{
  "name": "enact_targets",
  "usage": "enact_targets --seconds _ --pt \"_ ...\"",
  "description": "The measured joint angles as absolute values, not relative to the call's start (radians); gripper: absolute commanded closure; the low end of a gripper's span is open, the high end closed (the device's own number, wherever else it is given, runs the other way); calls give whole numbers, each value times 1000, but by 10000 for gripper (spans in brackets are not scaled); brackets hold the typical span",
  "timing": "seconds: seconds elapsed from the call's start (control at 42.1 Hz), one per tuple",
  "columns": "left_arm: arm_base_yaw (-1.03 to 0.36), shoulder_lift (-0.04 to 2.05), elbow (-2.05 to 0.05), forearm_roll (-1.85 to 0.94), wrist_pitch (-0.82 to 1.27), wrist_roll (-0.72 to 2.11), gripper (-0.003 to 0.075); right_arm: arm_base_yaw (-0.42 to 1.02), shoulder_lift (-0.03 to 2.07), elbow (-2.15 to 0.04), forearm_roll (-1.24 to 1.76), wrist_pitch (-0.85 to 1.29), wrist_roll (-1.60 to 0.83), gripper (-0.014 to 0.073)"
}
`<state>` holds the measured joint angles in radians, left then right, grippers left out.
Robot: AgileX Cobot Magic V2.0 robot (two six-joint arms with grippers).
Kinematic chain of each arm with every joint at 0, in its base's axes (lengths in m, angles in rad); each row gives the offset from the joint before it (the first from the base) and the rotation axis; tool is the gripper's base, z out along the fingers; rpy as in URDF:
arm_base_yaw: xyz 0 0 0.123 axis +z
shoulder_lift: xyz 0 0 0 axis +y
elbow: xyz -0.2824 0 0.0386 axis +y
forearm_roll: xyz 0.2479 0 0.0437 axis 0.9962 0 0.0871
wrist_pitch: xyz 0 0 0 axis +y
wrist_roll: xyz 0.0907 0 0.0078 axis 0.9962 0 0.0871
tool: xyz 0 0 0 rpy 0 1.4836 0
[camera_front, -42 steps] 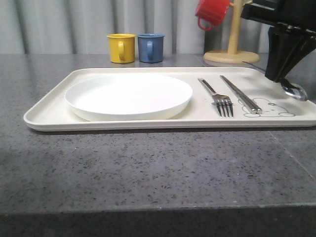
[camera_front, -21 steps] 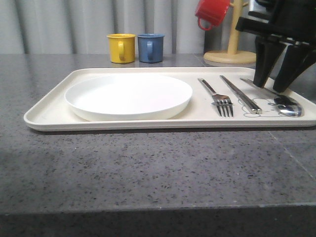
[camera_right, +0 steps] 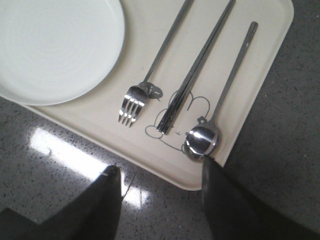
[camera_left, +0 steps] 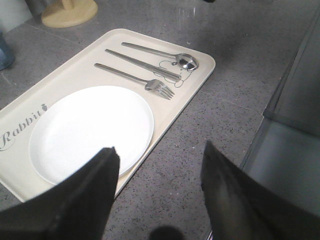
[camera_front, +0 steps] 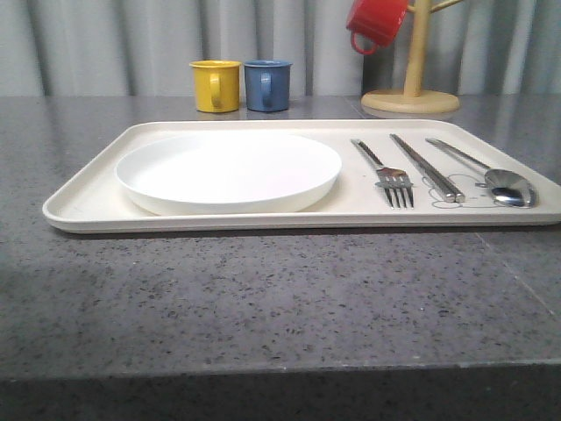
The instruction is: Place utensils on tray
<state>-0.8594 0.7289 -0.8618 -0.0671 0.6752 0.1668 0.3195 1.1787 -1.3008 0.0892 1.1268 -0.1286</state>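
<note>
The cream tray (camera_front: 88, 197) (camera_left: 200, 80) (camera_right: 265, 60) lies on the grey counter. On it rest the white plate (camera_front: 228, 168) (camera_left: 90, 131) (camera_right: 55, 45), the fork (camera_front: 390, 175) (camera_left: 135, 79) (camera_right: 150, 80), the chopsticks (camera_front: 427, 167) (camera_left: 142, 64) (camera_right: 192, 75) and the spoon (camera_front: 500, 180) (camera_left: 165, 54) (camera_right: 220, 107), side by side at the right end. My left gripper (camera_left: 159, 161) is open above the counter by the tray's front edge. My right gripper (camera_right: 159, 169) is open, raised above the tray's front right corner, empty.
A yellow mug (camera_front: 216, 85) and a blue mug (camera_front: 267, 84) stand behind the tray. A red mug (camera_front: 377, 24) hangs on a wooden mug tree (camera_front: 412, 88) (camera_left: 70, 11) at the back right. A grey area lies past the counter's front edge.
The right gripper let go of the spoon onto the tray's right end, opened, then lifted out of the front view. The spoon now lies still beside the chopsticks.
</note>
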Motion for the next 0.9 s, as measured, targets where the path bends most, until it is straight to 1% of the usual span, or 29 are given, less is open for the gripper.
enact_targets --seconds 0.237,0.356,0.499,0.641,0.807,0.855,0.902 --pt "-859 729 -862 -67 675 167 344 331 804 -998 78 956 -132 191" --pt "-859 729 -862 -67 675 167 344 331 631 -886 78 929 -133 191" --pt "-859 729 -862 -67 675 167 344 331 465 -814 76 929 -133 191" --pt "-859 729 -862 -67 675 167 344 331 397 -795 78 938 -133 191" --pt "-859 729 -862 -67 675 167 344 331 393 -790 78 947 -120 195" --pt "-859 729 -862 -67 675 167 345 331 393 -790 78 947 -119 218" --pt "-859 729 -862 -67 675 167 344 331 393 -790 78 947 -119 272"
